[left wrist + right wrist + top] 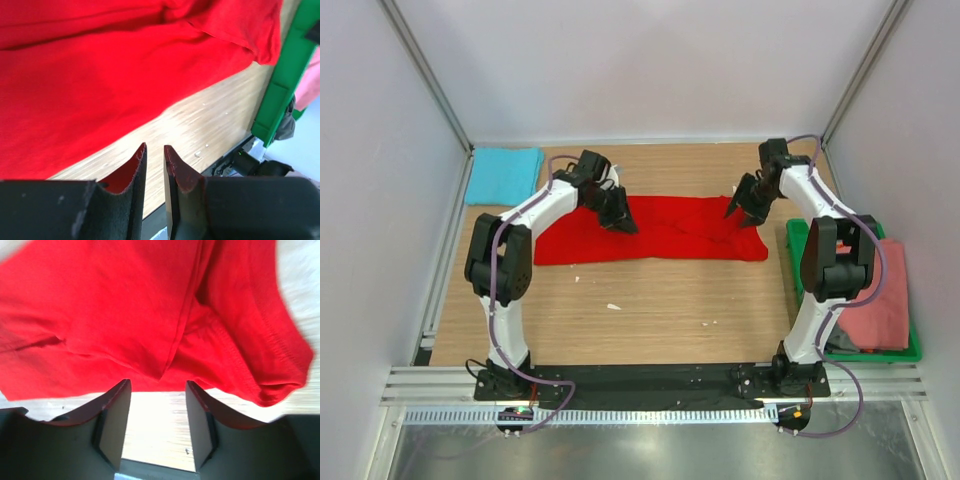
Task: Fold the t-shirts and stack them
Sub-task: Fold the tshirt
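A bright red t-shirt [665, 235] lies flat across the middle of the bench [660, 310], towards the far side. It forms a long band running left to right, with creases and a doubled layer near its right end.

The left gripper [618, 218] is low over the left part of this shirt. In the left wrist view its jaws stand only a narrow slit apart with nothing between them. Bare wood shows in the gap and the red cloth lies just beyond the tips.

The right gripper [745, 210] is at the shirt's right end. In the right wrist view its jaws are well apart and hold nothing. The near hem of the red shirt, with a stitched sleeve edge to one side, lies just past the tips.

A turquoise t-shirt [503, 175] lies folded into a neat rectangle at the far left corner of the bench, close to the red one.

A green crate [880, 355] sits at the right edge of the bench. It holds a crumpled salmon pink t-shirt [885, 310], with a bit of dark grey cloth [840, 345] at its near left corner.
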Controlling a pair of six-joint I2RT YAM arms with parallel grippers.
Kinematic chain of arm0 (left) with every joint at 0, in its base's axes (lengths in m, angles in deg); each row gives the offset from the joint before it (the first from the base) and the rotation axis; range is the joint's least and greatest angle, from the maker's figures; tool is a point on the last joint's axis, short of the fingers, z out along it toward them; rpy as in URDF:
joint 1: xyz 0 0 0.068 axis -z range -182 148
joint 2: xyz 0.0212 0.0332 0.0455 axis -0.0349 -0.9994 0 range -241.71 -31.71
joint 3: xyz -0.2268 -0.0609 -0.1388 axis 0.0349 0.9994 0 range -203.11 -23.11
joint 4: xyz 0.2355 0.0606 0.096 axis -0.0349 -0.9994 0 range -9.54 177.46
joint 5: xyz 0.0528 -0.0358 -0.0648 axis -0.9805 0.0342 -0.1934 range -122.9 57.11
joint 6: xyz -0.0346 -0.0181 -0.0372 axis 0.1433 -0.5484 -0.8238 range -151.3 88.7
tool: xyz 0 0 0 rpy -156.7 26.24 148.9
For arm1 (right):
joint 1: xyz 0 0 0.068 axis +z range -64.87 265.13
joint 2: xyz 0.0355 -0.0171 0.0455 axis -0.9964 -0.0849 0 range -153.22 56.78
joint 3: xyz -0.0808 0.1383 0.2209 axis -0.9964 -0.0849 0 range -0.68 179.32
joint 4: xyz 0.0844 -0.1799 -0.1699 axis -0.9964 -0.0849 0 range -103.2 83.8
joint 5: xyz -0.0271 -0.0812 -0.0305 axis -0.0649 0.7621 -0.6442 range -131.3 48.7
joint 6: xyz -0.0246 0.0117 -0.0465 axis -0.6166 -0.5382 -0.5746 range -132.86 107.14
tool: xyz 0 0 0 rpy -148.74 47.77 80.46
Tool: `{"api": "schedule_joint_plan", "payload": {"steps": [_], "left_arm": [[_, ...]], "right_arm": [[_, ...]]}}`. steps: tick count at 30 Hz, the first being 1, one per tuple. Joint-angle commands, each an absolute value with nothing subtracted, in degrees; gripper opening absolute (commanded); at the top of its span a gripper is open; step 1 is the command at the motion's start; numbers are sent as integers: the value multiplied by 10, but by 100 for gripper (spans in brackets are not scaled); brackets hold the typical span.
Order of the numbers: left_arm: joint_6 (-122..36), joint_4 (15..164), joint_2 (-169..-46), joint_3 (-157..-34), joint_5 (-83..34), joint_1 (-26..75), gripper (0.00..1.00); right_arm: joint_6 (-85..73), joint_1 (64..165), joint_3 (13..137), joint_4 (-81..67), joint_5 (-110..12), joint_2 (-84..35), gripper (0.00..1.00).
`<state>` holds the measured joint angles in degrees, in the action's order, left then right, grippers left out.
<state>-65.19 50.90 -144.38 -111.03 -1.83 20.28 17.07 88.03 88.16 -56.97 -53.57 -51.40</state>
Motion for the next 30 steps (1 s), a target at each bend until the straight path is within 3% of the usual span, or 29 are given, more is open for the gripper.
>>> {"api": "schedule_joint_plan", "payload": {"steps": [1,11,19,30], "left_arm": [[-665,542,-1450,-1115,12,209,20],[-665,544,-1430,-1085,7,218,19],[-646,524,-1430,-1090,2,218,18],[-626,504,-1432,-1105,-5,217,17]], "right_arm": [[210,887,822,-497,-590,-474,52],[259,908,745,-430,-615,-476,50],[263,908,753,-417,-613,-501,39],[270,908,752,-421,-618,-519,35]]}}
